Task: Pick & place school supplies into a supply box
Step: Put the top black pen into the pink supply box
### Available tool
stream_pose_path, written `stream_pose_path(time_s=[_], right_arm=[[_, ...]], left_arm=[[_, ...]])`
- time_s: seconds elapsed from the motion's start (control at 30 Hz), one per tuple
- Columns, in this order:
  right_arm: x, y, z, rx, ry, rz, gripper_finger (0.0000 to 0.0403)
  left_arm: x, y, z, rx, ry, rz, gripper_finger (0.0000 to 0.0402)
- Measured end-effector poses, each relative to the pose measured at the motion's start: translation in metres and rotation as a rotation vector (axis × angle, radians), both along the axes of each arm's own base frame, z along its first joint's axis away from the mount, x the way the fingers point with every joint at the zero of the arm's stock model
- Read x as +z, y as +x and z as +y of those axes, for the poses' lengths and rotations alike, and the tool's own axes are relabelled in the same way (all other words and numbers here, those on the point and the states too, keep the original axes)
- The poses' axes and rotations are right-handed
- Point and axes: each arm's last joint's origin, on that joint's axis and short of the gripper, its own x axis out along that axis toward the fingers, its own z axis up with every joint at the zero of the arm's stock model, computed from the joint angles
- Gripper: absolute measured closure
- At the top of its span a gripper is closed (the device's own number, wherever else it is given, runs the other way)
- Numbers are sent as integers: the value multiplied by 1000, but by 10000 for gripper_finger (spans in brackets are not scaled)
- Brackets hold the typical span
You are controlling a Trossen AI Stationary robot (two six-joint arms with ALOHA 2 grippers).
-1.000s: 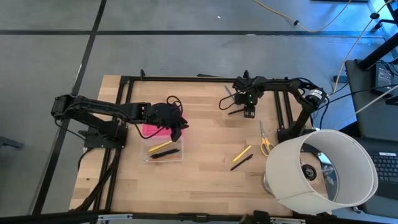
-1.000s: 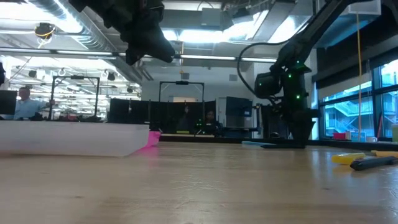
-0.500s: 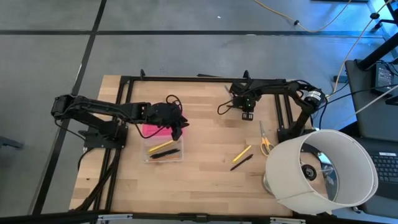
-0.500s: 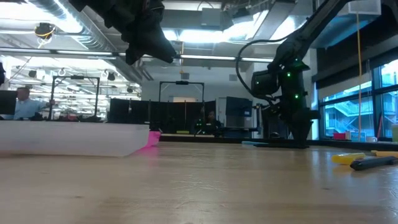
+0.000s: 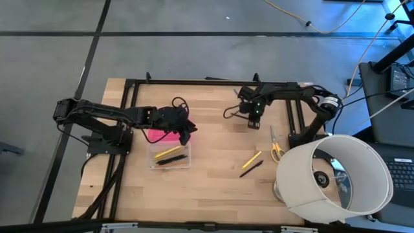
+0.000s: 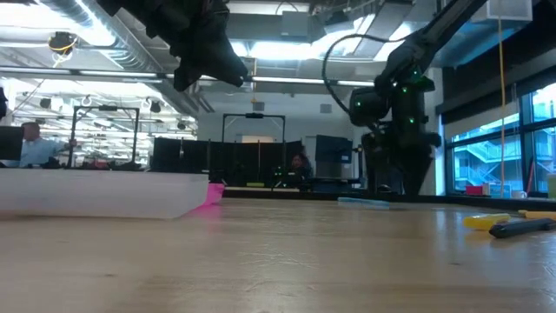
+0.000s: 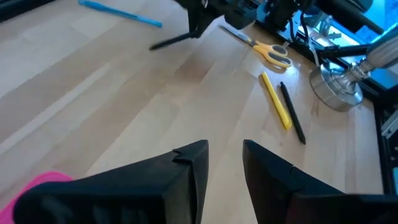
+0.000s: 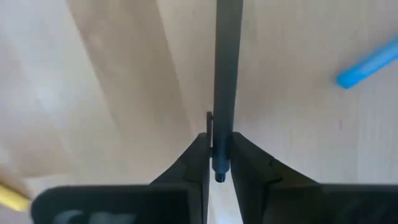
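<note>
Nearest the front edge of the wooden table [image 5: 213, 188] stands a big white lampshade [image 5: 336, 178] at the right corner. Just behind it lie a yellow pencil [image 5: 251, 159] and a black pen [image 5: 251, 169], side by side and both slanted; the yellow-handled scissors [image 5: 275, 145] lie to their right, their long axis running front to back.

On the left, the supply box [image 5: 171, 157] holds a few pens, with its pink lid [image 5: 157, 135] behind it. The left gripper [image 5: 185, 136] hangs over the box's far right corner, fingers [image 7: 194, 163] slightly apart and holding nothing.

Farther back, the right gripper [image 5: 255, 118] pinches a dark pen [image 8: 225, 87] at one end, lifted off the table, with its length running left and slightly back from the fingers. A blue pen [image 8: 367, 62] lies close by.
</note>
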Motion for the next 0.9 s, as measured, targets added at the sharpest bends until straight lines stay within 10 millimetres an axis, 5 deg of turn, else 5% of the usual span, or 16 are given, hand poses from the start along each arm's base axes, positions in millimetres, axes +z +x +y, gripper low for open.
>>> stream_pose_path(time_s=[0.5, 0.9], right_arm=[[46, 50, 36, -88, 121, -317, 349], [74, 100, 89, -40, 199, -641, 349]], left_arm=[[2, 0, 0, -1, -21, -22, 311], [37, -41, -3, -23, -24, -101, 313]])
